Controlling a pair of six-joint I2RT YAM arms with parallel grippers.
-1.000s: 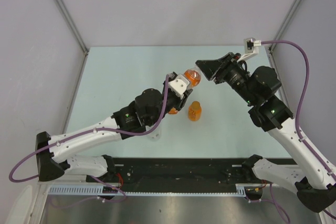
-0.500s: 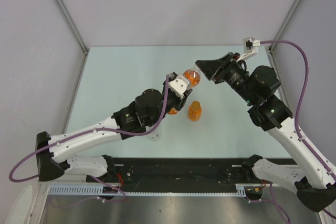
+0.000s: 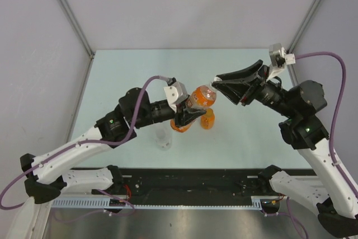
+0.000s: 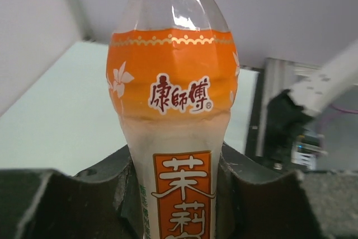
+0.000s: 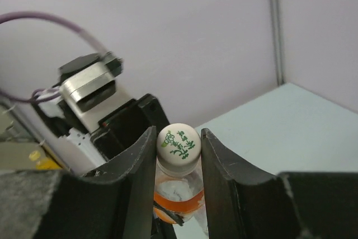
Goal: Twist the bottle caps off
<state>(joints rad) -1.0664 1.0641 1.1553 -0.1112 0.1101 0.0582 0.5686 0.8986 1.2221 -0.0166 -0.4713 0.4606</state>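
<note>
Grips the tall orange plastic bottle (image 3: 200,97) low on its orange-and-white label with the left claw (image 3: 189,117), dark fingers (image 4: 249,194) pressed against both sides of the body, clamped firm. Holds it tilted over the middle of the pale green tabletop (image 3: 123,76), neck pointing toward 2 o'clock in the overhead view. Reaches in from the left base at 7 o'clock, with the elbow bent near 9 o'clock and the forearm running toward 3 o'clock. Looks through the wrist camera up along the label to the clear shoulder.

Pinches the small round white screw cap (image 5: 178,144), printed in green, with the right claw (image 3: 218,85), one finger (image 5: 137,177) on each side of the rim and touching it, closed on it. Comes in from the right base at 5 o'clock, rising along the 3 o'clock edge, then folding at the elbow and stretching forearm and wrist toward 9 o'clock to meet the bottle's mouth head-on. Faces the left claw along the bottle, cap end at 2 o'clock, gripped end at 7 o'clock.

Leaves the short squat orange bottle (image 3: 208,118) standing on the tabletop just at 5 o'clock of the held one, close beside the left claw's tip; touching or not, cannot tell. Leaves the clear colourless plastic bottle (image 3: 163,137) upright at 7 o'clock of the left claw, near the forearm and apart from both orange ones.
</note>
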